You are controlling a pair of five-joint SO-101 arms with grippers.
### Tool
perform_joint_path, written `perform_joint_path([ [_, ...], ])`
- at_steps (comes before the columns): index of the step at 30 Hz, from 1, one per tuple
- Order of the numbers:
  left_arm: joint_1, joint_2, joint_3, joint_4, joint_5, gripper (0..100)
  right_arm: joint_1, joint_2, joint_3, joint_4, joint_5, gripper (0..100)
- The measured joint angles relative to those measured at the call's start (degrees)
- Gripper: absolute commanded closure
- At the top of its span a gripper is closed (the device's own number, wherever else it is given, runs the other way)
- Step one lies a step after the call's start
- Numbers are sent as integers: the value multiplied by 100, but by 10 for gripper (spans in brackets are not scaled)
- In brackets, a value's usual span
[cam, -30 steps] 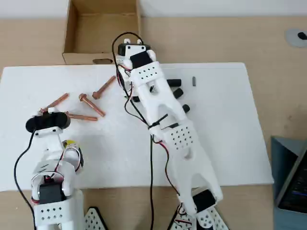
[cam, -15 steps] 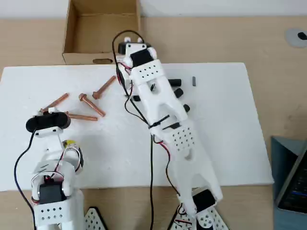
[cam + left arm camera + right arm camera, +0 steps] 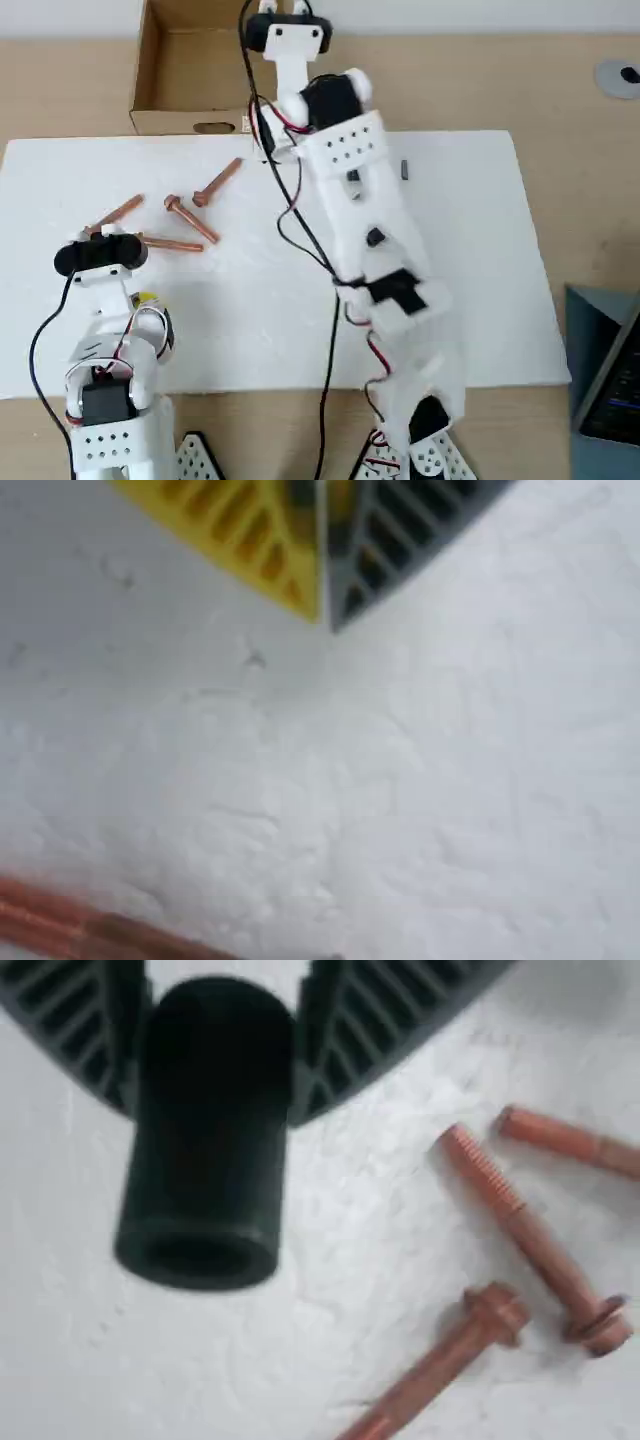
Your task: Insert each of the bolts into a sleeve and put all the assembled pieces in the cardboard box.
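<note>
Sleeve (image 3: 200, 1150) is pinched in the right claw (image 3: 215, 1050); left claw (image 3: 325, 605), closed and empty, should feed a bolt (image 3: 530, 1235) squarely into the bore.

The sleeve (image 3: 200, 1150) is plain black, between the dark grey, ribbed fingers (image 3: 70, 1010) of the right gripper (image 3: 215, 1090). The left gripper (image 3: 322, 605) pairs a yellow ribbed finger with a dark grey one. The bolts (image 3: 530, 1235) are copper-orange on the white mat (image 3: 250, 320), and beyond the mat the cardboard box (image 3: 150, 70) is brown on a tan table (image 3: 450, 80).
</note>
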Motion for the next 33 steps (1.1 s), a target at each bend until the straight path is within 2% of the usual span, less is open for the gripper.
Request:
perform_joint_path([
  [9,0,0,0,0,0,998,26,-2725,2356,18,0,990],
  [15,0,0,-97,132,185,998,536,-4229,3877,18,0,990],
  [21,0,0,-853,615,642,999,1134,-5380,5336,18,0,990],
  [27,0,9,-1609,1011,677,999,1530,-6549,6567,0,0,990],
  [33,0,1020,-2347,1037,905,999,1653,-7525,7411,-105,0,990],
])
